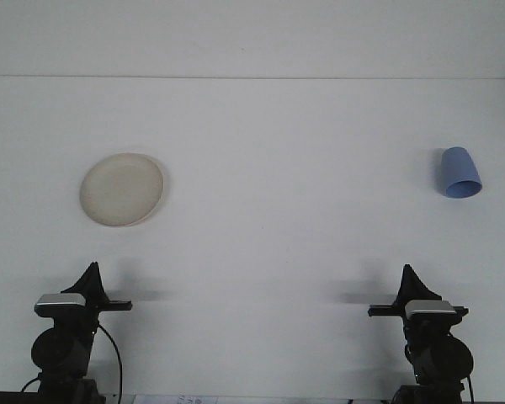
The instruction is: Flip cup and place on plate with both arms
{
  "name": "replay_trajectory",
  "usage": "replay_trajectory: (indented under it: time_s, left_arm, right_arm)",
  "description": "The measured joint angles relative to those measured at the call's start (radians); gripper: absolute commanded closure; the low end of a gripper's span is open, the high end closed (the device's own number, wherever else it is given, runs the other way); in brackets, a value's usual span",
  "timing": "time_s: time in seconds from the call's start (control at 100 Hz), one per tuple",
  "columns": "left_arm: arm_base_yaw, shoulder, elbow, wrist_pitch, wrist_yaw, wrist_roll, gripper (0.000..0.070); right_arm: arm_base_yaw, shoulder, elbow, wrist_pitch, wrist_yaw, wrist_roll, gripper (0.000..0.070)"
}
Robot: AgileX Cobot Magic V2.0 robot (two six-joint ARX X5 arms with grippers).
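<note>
1. A round, cream-coloured shallow plate [122, 189] sits on the left part of the white surface [278, 227].
2. A small blue plastic cup [460, 172] lies on its side far off on the right part, its wider mouth facing down toward us, well apart from the plate.
3. The left gripper [91, 278] rests near the front edge, touching nothing; I cannot tell how wide it stands.
4. The right gripper [411, 279] rests likewise, below the cup; its width is unclear too.

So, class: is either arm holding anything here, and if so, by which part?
Nothing is held. The blue cup and the plate both sit on the table, far from the left gripper and right gripper.
</note>
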Motion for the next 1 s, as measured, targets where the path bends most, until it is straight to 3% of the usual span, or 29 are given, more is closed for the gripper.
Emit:
replay_trajectory:
  time_s: [0.27,0.42,0.61,0.74,0.79,0.92,1.0]
  left_arm:
    - [0.000,0.000,0.000,0.000,0.000,0.000,0.0686]
    - [0.000,0.000,0.000,0.000,0.000,0.000,0.0686]
    - [0.000,0.000,0.000,0.000,0.000,0.000,0.0686]
    - [0.000,0.000,0.000,0.000,0.000,0.000,0.0686]
    - [0.000,0.000,0.000,0.000,0.000,0.000,0.0686]
    - [0.000,0.000,0.000,0.000,0.000,0.000,0.0686]
    - [0.000,0.000,0.000,0.000,0.000,0.000,0.0686]
  right_arm:
    - [0.000,0.000,0.000,0.000,-0.008,0.019,0.0693]
    - [0.000,0.000,0.000,0.000,-0.058,0.113,0.0693]
    - [0.001,0.000,0.006,0.058,-0.060,0.256,0.0697]
    - [0.001,0.027,0.123,0.018,0.011,0.316,0.0694]
    - [0.001,0.058,0.204,-0.002,0.049,0.313,0.0649]
    - [0.001,0.196,0.419,-0.051,0.083,0.209,0.0355]
    - [0.001,0.307,0.526,-0.104,0.116,0.124,0.0301]
